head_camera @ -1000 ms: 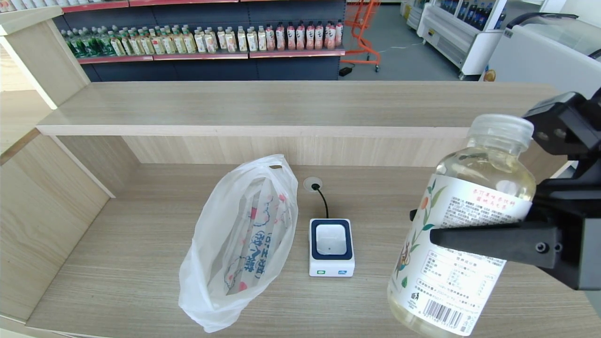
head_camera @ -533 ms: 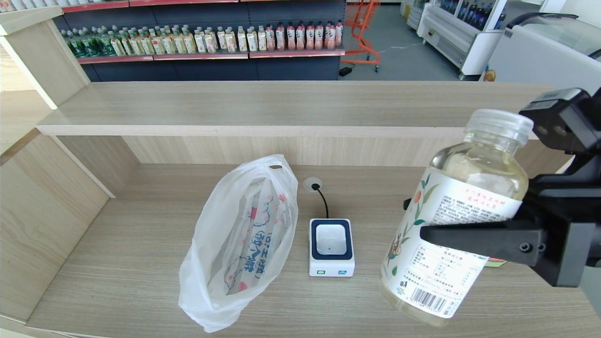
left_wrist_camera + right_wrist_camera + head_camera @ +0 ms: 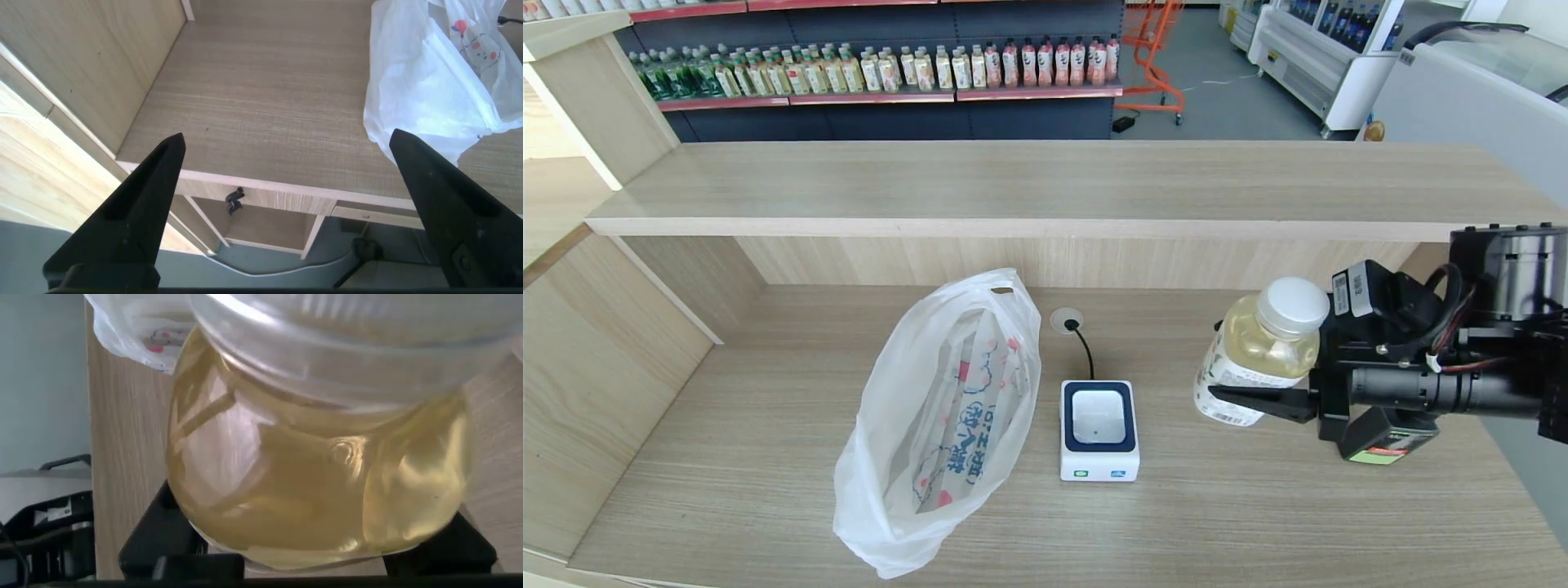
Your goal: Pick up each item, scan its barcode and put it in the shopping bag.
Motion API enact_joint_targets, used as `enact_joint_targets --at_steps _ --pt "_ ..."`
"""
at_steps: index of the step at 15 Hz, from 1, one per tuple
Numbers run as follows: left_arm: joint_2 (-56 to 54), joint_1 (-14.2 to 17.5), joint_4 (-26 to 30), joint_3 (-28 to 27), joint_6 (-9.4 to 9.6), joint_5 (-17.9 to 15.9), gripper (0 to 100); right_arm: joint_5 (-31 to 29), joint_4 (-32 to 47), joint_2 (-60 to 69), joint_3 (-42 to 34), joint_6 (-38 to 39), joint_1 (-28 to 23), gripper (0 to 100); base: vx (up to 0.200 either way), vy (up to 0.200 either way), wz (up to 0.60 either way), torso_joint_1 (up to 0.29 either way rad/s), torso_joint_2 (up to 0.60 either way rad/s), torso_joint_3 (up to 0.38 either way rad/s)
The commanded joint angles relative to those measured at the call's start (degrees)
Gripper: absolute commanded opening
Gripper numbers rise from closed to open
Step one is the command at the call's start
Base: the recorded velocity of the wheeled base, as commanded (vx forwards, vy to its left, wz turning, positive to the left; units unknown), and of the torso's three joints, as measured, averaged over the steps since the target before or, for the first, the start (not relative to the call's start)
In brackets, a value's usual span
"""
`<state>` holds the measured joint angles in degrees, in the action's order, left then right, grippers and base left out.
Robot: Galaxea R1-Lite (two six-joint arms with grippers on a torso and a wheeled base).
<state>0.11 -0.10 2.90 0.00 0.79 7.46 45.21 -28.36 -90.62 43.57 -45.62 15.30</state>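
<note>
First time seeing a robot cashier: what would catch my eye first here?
A bottle of pale yellow drink, gripped by the right arm's black fingers above the counter, right of the small white scanner. Left of the scanner lies a white shopping bag with print on it.

Bottle (image 3: 1267,349) in right gripper (image 3: 1235,369), right of scanner (image 3: 1098,431); shopping bag (image 3: 931,441) on scanner's left

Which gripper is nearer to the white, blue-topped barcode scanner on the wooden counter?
Right. The right gripper, shut on the clear bottle of yellow drink, is right of the scanner; the left gripper hangs open over the counter's near edge, beyond the white plastic bag.
</note>
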Motion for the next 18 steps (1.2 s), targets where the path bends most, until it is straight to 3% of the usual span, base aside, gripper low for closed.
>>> enact_joint_targets --at_steps 1,6,10,18 --pt "-0.02 0.01 0.0 0.0 0.0 0.01 100 -0.13 -6.8 -8.43 1.08 -1.84 -0.89 0 0.0 0.0 0.0 0.0 0.0 0.0" --pt "-0.02 0.01 0.0 0.0 0.0 0.01 100 0.05 -16.29 -14.67 1.26 -1.49 2.02 0 0.0 0.0 0.0 0.0 0.0 0.0" --pt "-0.02 0.01 0.0 0.0 0.0 0.01 100 4.62 -26.14 -22.05 1.96 -0.7 5.27 0 0.0 0.0 0.0 0.0 0.0 0.0" --pt "-0.02 0.01 0.0 0.0 0.0 0.01 100 8.05 -35.89 -31.72 5.83 0.27 7.29 0 0.0 0.0 0.0 0.0 0.0 0.0"
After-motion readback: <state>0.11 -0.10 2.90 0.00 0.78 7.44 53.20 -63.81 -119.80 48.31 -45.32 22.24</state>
